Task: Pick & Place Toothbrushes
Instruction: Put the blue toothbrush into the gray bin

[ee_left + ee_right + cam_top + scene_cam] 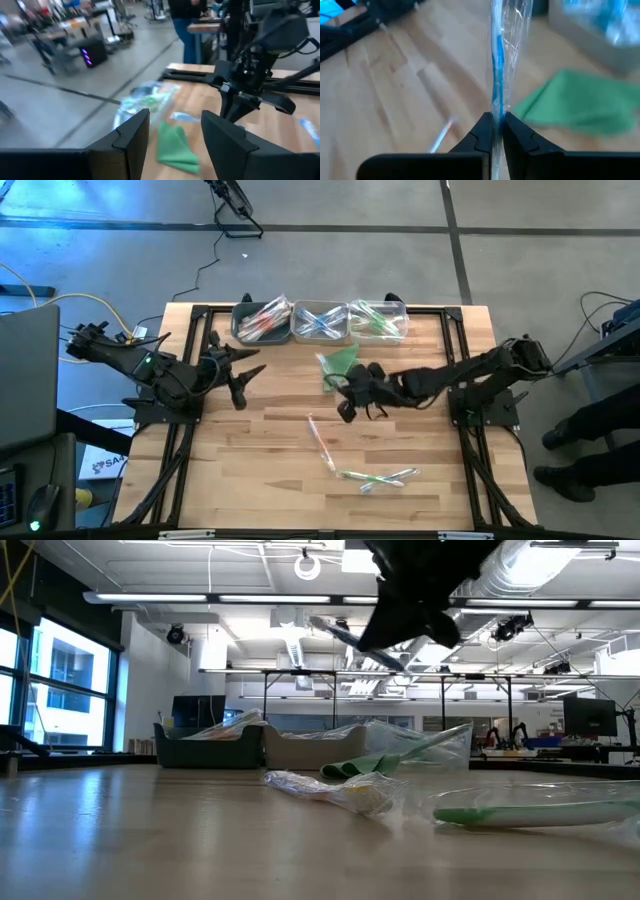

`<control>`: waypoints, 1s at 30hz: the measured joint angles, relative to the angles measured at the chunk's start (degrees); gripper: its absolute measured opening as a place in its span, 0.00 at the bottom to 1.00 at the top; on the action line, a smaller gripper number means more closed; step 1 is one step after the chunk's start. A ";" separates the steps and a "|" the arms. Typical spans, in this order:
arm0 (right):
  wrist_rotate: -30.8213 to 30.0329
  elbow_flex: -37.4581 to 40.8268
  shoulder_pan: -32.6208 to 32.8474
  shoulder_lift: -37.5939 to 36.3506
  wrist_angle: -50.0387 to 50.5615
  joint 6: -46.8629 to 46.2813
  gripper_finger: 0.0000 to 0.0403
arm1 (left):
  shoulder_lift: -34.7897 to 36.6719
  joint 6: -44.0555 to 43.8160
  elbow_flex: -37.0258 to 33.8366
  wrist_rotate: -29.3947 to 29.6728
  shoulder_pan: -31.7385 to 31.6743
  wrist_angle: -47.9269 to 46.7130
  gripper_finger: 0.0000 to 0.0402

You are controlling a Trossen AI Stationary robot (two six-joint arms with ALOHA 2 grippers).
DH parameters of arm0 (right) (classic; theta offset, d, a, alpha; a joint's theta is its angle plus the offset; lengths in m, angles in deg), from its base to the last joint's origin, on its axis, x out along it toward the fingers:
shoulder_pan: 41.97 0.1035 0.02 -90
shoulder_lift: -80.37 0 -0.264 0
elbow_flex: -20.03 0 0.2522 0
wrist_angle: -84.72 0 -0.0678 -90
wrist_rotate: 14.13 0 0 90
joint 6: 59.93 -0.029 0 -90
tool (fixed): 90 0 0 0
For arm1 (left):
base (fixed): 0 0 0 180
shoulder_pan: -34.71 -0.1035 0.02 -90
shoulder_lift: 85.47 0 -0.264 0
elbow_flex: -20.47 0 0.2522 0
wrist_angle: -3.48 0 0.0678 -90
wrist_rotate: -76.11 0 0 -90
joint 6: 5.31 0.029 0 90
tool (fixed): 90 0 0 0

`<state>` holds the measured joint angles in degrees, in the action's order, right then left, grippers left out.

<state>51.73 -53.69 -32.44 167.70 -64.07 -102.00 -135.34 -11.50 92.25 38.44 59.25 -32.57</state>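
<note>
A folded green cloth (340,361) lies beside the right gripper (493,131), clamped on a clear-wrapped blue toothbrush (497,60); the left gripper (172,127) hovers open

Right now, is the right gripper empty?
No: in the right wrist view the right gripper is shut on a blue toothbrush in clear wrap, which sticks out past its fingertips above the table.

Bright overhead lighting, soft shadows, wrist views blurred — backgrounds hazy
</note>
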 joint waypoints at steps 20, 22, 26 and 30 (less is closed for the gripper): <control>21.45 0.00 -26.36 -0.02 -13.47 34.37 0.04 | -4.00 5.77 -0.02 -11.78 -29.05 9.83 0.44; 23.08 0.01 -28.15 -0.02 -13.65 36.14 0.04 | -5.43 5.80 0.05 -13.47 -31.56 12.17 0.44; 24.62 0.00 -31.03 -0.02 -14.74 39.92 0.04 | -8.10 5.90 -0.04 -14.52 -35.54 12.83 0.44; 25.10 0.02 -32.99 -0.02 -18.02 43.63 0.04 | -10.34 5.37 -0.02 -14.51 -38.81 13.08 0.44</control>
<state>76.83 -53.67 -65.42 167.68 -82.09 -58.37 -145.68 -6.13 92.23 23.93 20.44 -19.49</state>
